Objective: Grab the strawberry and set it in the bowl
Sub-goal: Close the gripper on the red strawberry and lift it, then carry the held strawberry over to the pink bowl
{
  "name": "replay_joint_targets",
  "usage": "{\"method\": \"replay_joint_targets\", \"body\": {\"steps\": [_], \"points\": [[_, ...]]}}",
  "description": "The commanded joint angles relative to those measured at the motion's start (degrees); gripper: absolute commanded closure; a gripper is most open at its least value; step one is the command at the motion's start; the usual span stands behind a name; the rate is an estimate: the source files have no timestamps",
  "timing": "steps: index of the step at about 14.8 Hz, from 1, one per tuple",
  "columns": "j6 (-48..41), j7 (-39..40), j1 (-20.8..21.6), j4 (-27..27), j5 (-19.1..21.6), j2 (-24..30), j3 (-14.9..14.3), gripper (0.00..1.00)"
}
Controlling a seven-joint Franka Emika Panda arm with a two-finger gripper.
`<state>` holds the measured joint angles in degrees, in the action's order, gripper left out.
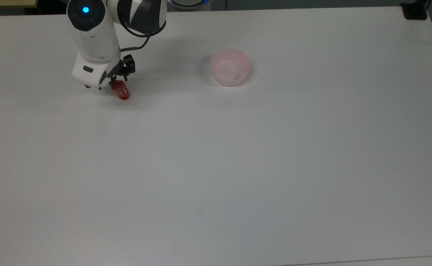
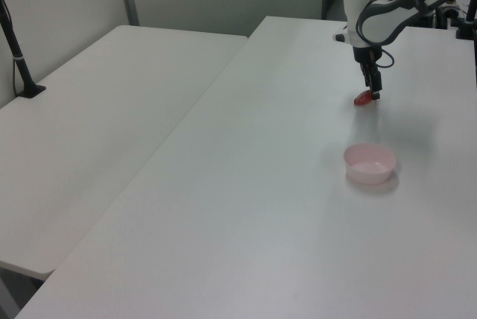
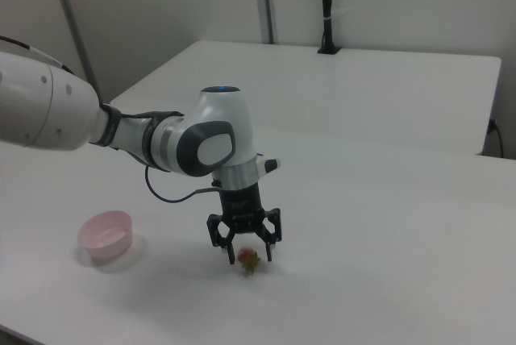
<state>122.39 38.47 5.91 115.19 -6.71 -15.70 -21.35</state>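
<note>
While the arm (image 3: 121, 131) leans in over the near white table (image 1: 238, 166), its gripper (image 3: 247, 257) hangs low over the single strawberry (image 1: 120, 89), fingers spread wide and straddling the fruit's leafy end. In the right view one fingertip (image 3: 228, 257) sits just off each side of the berry; whether either one touches it cannot be told. Nothing is clamped.

Count, large to small:
- Tables: two. One carries the work; a second white table (image 2: 89, 125) stands alongside, butted against it along a seam in the left view.
- Arm: one, white with dark joints, a blue light on top of its wrist housing in the top view.
- Bowl (image 1: 230, 67): one, pale pink, upright, nothing in it. It sits well apart from the strawberry, toward the top view's right.
- Strawberry: one, glossy red, lying on its side on the table, green top tucked under the gripper, red tip pointing toward the top view's lower right.
- Black posts (image 2: 16, 54): more than one, one of them standing on the second table at the left view's left edge.
</note>
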Motion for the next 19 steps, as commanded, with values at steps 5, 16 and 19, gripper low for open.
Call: {"method": "replay_joint_targets", "body": {"steps": [5, 16, 19], "points": [[3.03, 0.64, 2.00, 1.09, -0.94, -1.08, -0.27, 0.36], [-0.12, 0.82, 2.09, -0.75, -0.41, 5.75, -0.27, 0.63], [-8.53, 0.29, 4.36, -5.21, -0.15, 9.46, -0.62, 0.63]]}}
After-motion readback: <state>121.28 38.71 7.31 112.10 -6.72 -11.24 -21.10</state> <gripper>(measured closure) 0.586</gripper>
